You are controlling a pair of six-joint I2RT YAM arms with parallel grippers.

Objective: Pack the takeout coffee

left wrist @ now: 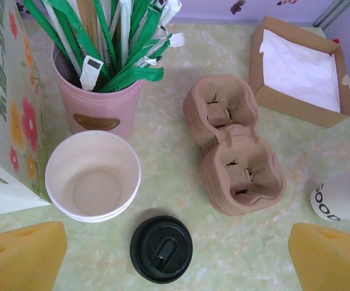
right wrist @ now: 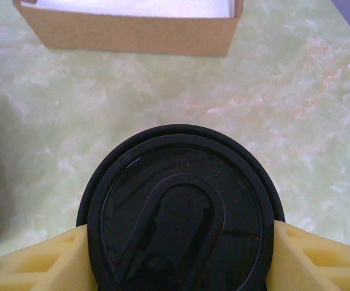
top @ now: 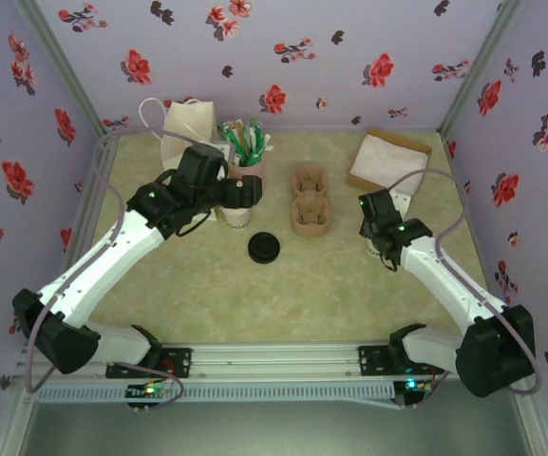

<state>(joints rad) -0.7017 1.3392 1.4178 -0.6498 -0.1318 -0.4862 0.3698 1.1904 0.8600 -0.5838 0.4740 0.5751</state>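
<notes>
The takeout coffee (right wrist: 178,194) is a cream paper cup with a black lid, and its printed side (left wrist: 335,203) is at the right edge of the left wrist view. My right gripper (right wrist: 178,257) is shut on it, a yellow finger (right wrist: 41,260) pressed to each side below the lid. In the top view that gripper (top: 383,237) is right of the brown pulp carrier (top: 310,199), whose two pockets (left wrist: 235,145) are empty. My left gripper (left wrist: 176,254) hangs open above a loose black lid (left wrist: 161,248), beside the stack of cream cups (left wrist: 93,176).
A pink cup of green sachets (left wrist: 99,109) and a flowered paper bag (top: 186,128) stand at the back left. A brown box of white napkins (top: 387,160) sits at the back right, just beyond the coffee (right wrist: 132,27). The loose lid (top: 264,248) lies mid-table.
</notes>
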